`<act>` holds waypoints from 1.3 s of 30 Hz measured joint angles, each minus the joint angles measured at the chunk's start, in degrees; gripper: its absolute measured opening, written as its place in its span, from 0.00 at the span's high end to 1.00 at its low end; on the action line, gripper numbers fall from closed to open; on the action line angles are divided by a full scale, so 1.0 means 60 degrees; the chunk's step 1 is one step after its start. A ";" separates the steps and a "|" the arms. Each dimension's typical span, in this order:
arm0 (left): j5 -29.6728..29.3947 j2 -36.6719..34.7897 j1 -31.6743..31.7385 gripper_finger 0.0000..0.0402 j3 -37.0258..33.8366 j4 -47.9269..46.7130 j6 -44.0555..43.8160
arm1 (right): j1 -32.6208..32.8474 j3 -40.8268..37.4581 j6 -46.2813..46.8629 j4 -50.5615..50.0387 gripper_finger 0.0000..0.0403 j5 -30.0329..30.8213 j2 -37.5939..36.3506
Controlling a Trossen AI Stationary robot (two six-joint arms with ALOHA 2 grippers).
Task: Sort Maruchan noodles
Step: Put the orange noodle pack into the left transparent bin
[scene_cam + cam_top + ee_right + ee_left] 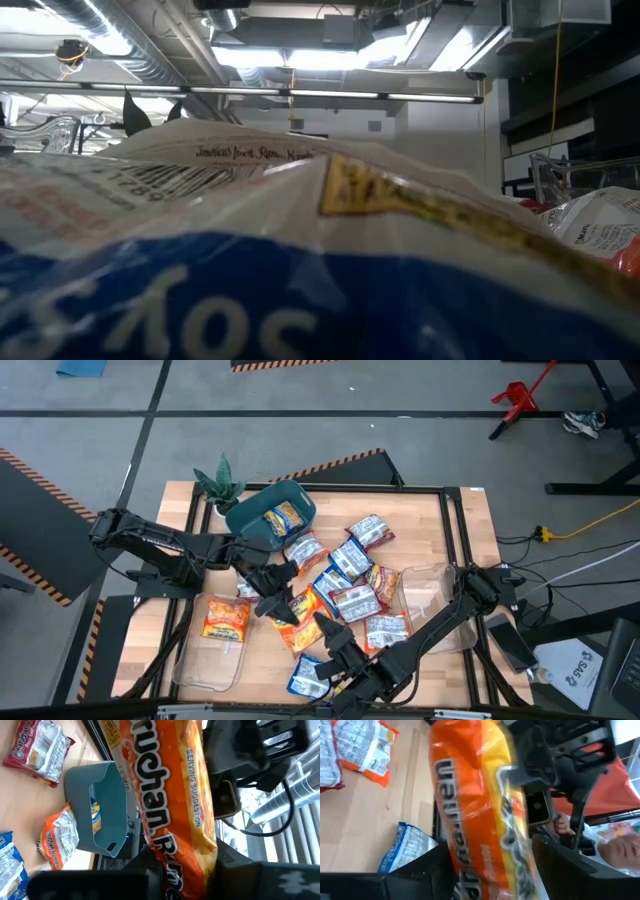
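Note:
An orange-yellow Maruchan packet (297,625) is up off the table near its middle, between both grippers. My left gripper (272,603) has come from the left and my right gripper (326,632) from the near side, and only the right one is shut on this packet. It fills the left wrist view (480,810) and the right wrist view (170,780). More packets (345,575) lie in a loose pile on the wood. One packet (226,618) lies in the left clear tray and another (283,517) in the teal bin (262,525). My left gripper (492,870) is still part open around the orange packet; the packet stretches away from the fingers, clear of the table. My right gripper (187,870) pinches the same packet across its width (180,862) from the opposite side; its far end reaches toward the other gripper (250,750).
An empty clear tray (425,595) sits at the right, and a small plant (220,485) at the far left corner. A blue-white packet (300,290) lies right against the low camera and blocks its view. A person (620,847) shows beyond the table.

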 joint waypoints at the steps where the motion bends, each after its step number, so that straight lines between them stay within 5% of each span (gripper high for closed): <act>1: 0.0010 0.0018 0.0007 0.41 -0.0027 -0.0053 0.0012 | 0.0001 0.0019 0.0002 -0.0012 0.85 -0.0007 0.0000; 22: 0.0113 0.0078 -0.0003 0.56 -0.0039 0.0317 0.0041 | -0.0039 -0.0116 0.0280 -0.0062 0.84 -0.0268 -0.0015; 39: 0.0164 0.0071 0.0137 0.56 -0.0042 0.0416 0.0203 | 0.0191 -0.0119 0.0503 -0.0023 0.42 0.0401 -0.0015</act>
